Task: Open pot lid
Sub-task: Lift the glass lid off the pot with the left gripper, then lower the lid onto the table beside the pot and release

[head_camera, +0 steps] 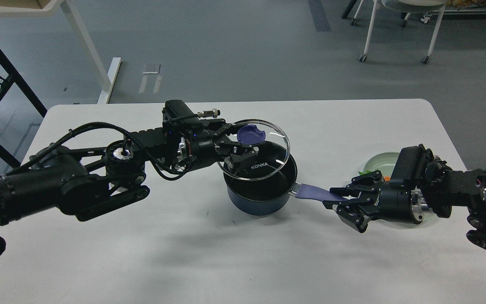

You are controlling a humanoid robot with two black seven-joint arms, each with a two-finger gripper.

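Note:
The pot (261, 195) is a small dark navy saucepan with a black inside, standing on the white table (243, 253) in the middle. Its purple-blue handle (317, 194) points right. The pot lid (268, 162), clear glass with a metal rim and white KONKA lettering, is lifted off and hangs a little above and left of the pot's rim. My left gripper (245, 145) is shut on the lid's purple-blue knob (250, 134). My right gripper (342, 202) is shut on the handle's end.
A pale green glass plate (380, 162) with something green and orange on it lies behind my right gripper near the table's right edge. A chair and table legs stand on the floor beyond the table.

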